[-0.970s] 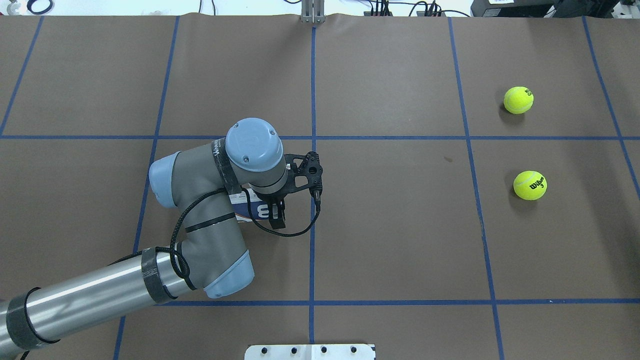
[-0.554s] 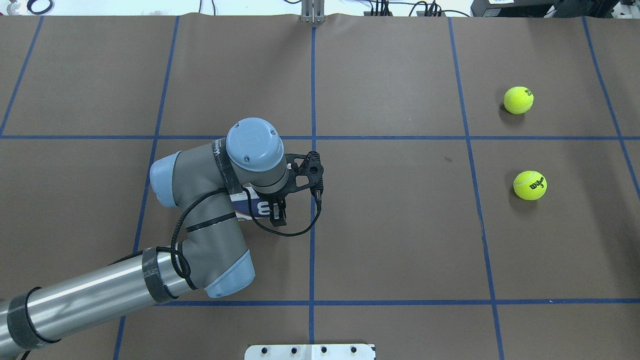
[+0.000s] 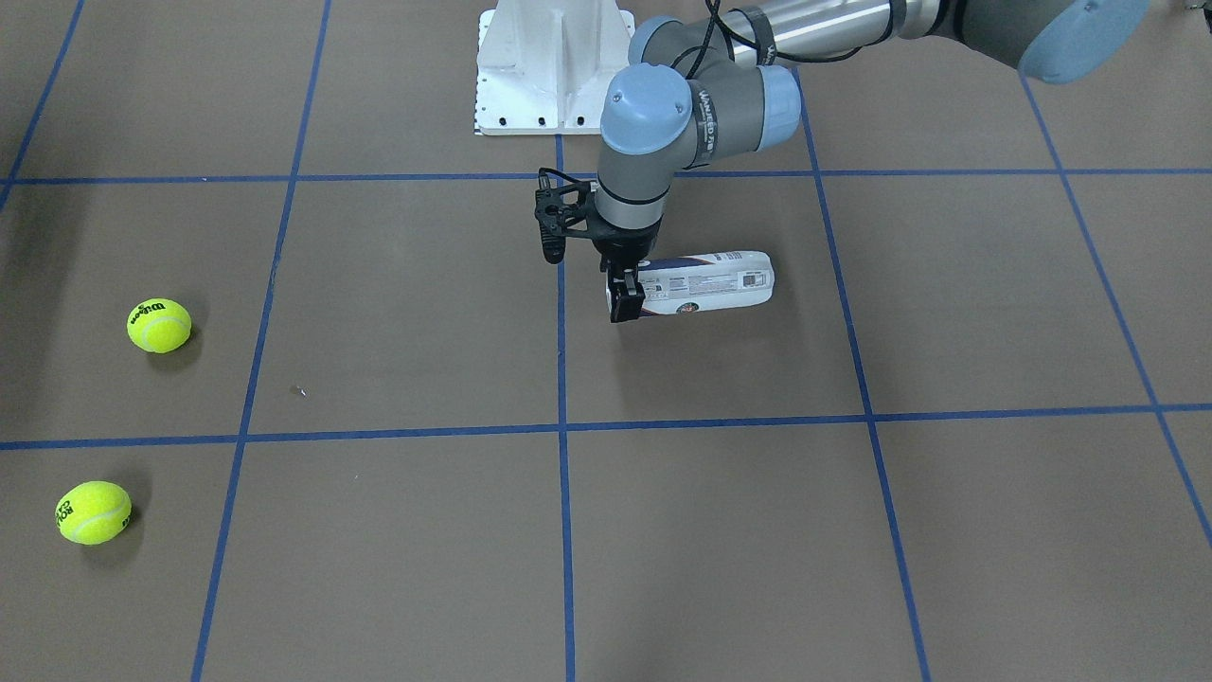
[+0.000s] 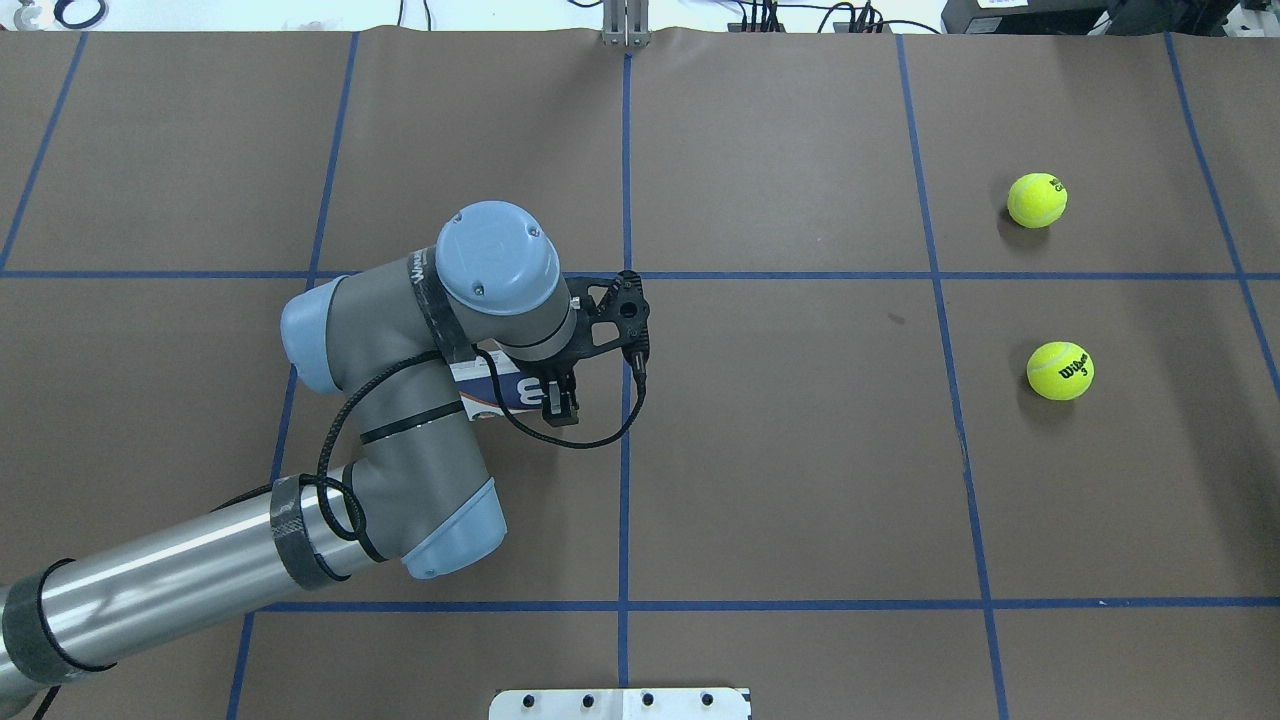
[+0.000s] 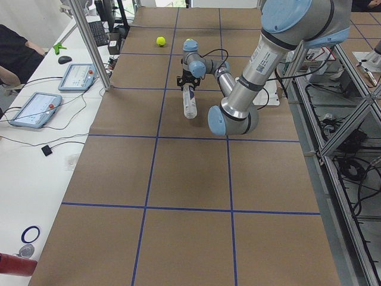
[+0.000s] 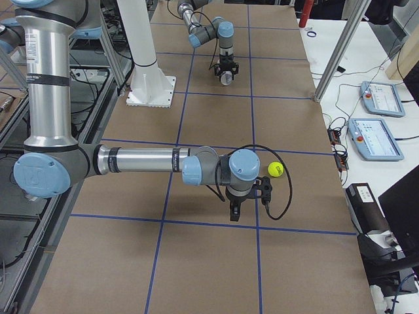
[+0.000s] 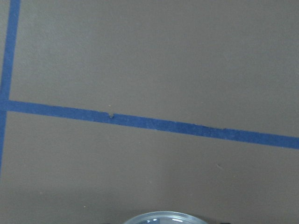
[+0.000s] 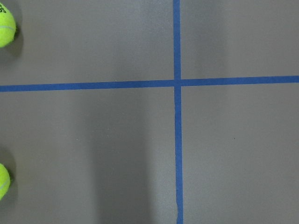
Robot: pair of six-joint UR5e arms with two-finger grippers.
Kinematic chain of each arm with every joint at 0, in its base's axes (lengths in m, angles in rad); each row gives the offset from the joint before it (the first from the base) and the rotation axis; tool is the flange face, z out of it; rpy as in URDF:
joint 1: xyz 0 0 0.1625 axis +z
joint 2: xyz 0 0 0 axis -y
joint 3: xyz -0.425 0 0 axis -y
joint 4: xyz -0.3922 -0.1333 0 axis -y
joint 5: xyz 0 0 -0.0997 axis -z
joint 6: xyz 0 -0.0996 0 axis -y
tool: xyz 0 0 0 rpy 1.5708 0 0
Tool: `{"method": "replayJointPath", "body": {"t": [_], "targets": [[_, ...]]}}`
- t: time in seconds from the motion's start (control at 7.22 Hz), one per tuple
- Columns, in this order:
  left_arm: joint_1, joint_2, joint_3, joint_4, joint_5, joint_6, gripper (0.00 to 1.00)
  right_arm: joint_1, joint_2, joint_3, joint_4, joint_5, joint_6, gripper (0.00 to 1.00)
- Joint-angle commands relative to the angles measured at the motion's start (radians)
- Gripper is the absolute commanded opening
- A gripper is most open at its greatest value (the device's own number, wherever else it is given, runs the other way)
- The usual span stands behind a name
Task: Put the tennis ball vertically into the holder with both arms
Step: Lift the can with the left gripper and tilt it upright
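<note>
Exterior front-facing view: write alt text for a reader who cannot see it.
The left arm comes in from upper right, and its gripper grips one end of the holder, which lies horizontal near the middle of a brown table with a blue tape grid. A tennis ball and a second ball sit apart at the view's left.
</note>
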Motion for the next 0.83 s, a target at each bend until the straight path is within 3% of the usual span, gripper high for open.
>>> {"method": "replayJointPath", "body": {"t": [0.0, 0.28, 0.69], "targets": [[-0.030, -0.008, -0.107, -0.021, 0.013, -0.062, 0.30, 0.000, 0.004, 0.010, 0.001, 0.003, 0.000, 0.99], [-0.028, -0.004, -0.100, -0.333, 0.120, -0.284, 0.30, 0.000, 0.011, 0.010, 0.001, 0.003, 0.002, 0.99], [-0.027, 0.003, 0.022, -0.837, 0.288, -0.535, 0.30, 0.000, 0.014, 0.011, 0.002, 0.003, 0.006, 0.99]]}}
